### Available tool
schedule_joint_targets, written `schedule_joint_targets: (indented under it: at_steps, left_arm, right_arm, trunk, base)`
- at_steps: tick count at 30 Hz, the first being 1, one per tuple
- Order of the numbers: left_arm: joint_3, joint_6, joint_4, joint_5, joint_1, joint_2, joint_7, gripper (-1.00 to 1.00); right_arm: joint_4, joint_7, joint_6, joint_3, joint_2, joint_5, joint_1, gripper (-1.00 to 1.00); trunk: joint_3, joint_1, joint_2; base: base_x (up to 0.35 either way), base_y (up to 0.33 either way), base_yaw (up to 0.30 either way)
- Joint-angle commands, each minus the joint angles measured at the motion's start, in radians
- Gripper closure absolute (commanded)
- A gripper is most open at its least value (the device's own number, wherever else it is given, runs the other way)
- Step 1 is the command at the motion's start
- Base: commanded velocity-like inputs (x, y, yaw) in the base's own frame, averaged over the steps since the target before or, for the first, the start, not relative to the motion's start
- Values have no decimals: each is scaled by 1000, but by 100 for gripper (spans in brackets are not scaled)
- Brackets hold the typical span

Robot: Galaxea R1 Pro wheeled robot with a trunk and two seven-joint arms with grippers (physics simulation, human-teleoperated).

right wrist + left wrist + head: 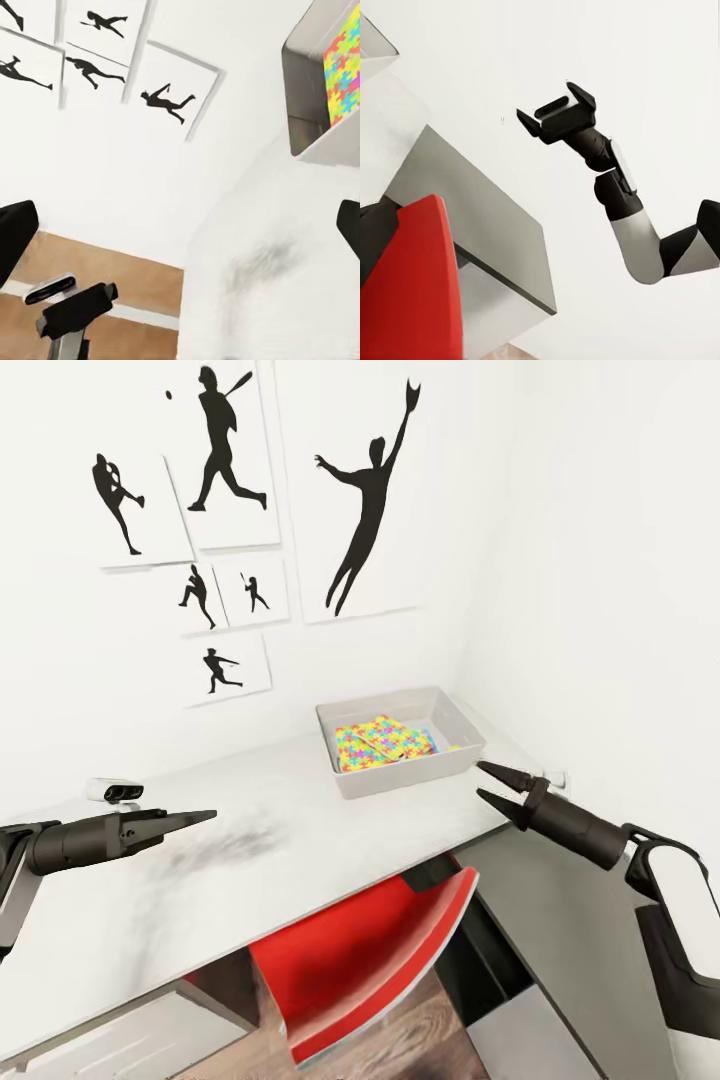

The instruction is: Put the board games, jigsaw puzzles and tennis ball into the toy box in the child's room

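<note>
With the jigsaw puzzles [385,745] already sitting inside the toy box [440,764] at the desk's [300,840] far corner, I'm hovering my right hand [489,780] spread and empty just beside it, while my left hand [195,818] looks spread open, free for whatever's next.

Baseball silhouette posters [225,455] on white wall; red chair [375,960] tucked under desk; wood floor [400,1050].

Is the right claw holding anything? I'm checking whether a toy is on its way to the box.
No: in the head view the right claw is open and empty beside the grey rectangular toy box.
</note>
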Motion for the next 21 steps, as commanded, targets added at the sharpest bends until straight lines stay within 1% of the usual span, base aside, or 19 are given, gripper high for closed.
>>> schedule_joint_targets:
  at_steps: [1,2,3,4,5,7,8,10,13,16,21]
  left_arm:
    - [0,11,0,0,-1,0,-4,-100]
    - [0,11,0,0,-1,0,-4,-100]
    - [0,11,0,0,-1,0,-4,-100]
    - [0,11,0,0,-1,0,-4,-100]
    - [0,11,0,0,-1,0,-4,-100]
    - [0,11,0,0,-1,0,-4,-100]
    - [-1,11,0,0,-1,0,-4,-100]
    - [-2,11,0,-1,-1,-1,-4,-100]
    - [-2,11,0,-2,-1,-2,-4,-100]
    - [-2,11,0,-3,0,-1,-4,-100]
    - [0,11,-3,-2,9,1,-4,-100]
  right_arm:
    - [0,81,4,-3,3,12,29,-100]
    - [-1,113,4,-4,4,12,45,-100]
    - [-1,171,4,-5,6,12,79,-100]
    - [-1,198,4,-5,6,13,96,-100]
    - [-1,247,4,-6,7,13,130,-100]
    - [-1,289,3,-7,8,14,163,-100]
    - [-1,322,1,-10,9,16,194,-100]
    - [-1,356,-8,-17,10,17,231,-100]
    - [-1,380,-39,-22,11,20,258,-100]
    - [-1,389,-58,-24,10,23,267,-100]
    - [-1,407,-68,-24,9,25,272,-100]
  trunk:
    - [0,0,-2]
    - [1,0,-2]
    - [3,0,-2]
    - [5,0,-2]
    - [6,0,-2]
    - [9,0,-2]
    - [11,0,-2]
    - [14,0,-2]
    - [19,0,-2]
    - [24,0,-2]
    - [32,0,-2]
  base:
    - [-183,17,0]
    - [-164,13,0]
    - [-109,9,0]
    - [-87,7,0]
    - [-56,4,0]
    - [-40,3,0]
    - [-23,2,0]
    - [-15,1,0]
    - [-6,0,0]
    - [-16,0,0]
    - [-75,0,0]
